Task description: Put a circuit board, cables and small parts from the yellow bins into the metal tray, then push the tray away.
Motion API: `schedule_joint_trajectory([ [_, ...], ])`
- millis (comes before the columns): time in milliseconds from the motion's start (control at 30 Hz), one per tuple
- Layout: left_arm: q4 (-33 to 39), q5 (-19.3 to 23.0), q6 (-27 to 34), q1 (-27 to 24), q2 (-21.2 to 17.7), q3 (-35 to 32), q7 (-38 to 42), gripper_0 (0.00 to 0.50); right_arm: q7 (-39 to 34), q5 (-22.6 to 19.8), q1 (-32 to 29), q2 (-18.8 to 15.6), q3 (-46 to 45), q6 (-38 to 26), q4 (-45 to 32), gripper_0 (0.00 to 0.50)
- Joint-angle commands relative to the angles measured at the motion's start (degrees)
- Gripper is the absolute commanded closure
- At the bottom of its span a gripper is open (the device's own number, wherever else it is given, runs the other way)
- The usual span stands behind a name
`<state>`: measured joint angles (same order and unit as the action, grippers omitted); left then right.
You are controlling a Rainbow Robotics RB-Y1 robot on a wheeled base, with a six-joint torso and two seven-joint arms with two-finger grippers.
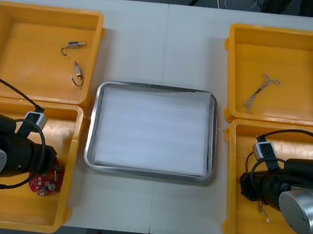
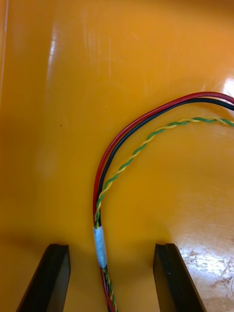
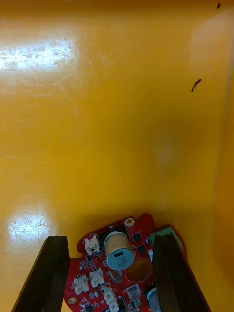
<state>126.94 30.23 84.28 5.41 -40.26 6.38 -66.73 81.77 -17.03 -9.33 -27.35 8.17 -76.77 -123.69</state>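
In the near left yellow bin (image 1: 5,213) my left gripper (image 3: 109,278) is open, and its two fingers straddle a round red circuit board (image 3: 114,273). That board (image 1: 46,182) peeks out from under the left wrist in the front view. My right gripper (image 2: 111,275) is open low in the near right yellow bin (image 1: 235,222). A bundle of red, black and twisted yellow-green cables (image 2: 122,161) runs between its fingers, with a white band at that spot. The metal tray (image 1: 93,122), white inside, lies between the bins with nothing in it.
The far left yellow bin (image 1: 23,12) holds two small metal parts (image 1: 74,45) (image 1: 78,75). A thin twisted cable (image 1: 259,91) lies in the far right yellow bin (image 1: 311,40). Bare table runs beyond the tray's far edge.
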Motion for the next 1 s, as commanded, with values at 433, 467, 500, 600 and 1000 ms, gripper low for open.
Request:
schedule_joint_trajectory([
  [433,-2.3,-3.0,-2.9,2.2,1.0,2.5,4.5,0.0,2.5,-0.9,-1.5,-1.9,0.9,-4.6,-0.5,0.5],
  [467,-2.3,-3.0,-2.9,2.2,1.0,2.5,4.5,0.0,2.4,-1.0,-1.3,-1.9,0.6,-6.1,-1.7,0.5],
  [500,-2.3,-3.0,-2.9,2.2,1.0,2.6,4.5,0.0,2.4,-1.1,-1.3,-1.9,0.4,-7.0,-2.3,0.5],
  [600,-2.3,-3.0,-3.0,2.2,1.0,2.6,4.5,0.0,2.0,-1.3,-0.5,-2.2,-0.4,-11.3,-6.0,0.5],
  [1000,-2.3,-3.0,-4.0,2.5,1.0,2.7,4.8,0.5,1.9,-8.7,5.3,-4.8,-6.7,-30.5,-17.4,0.5],
])
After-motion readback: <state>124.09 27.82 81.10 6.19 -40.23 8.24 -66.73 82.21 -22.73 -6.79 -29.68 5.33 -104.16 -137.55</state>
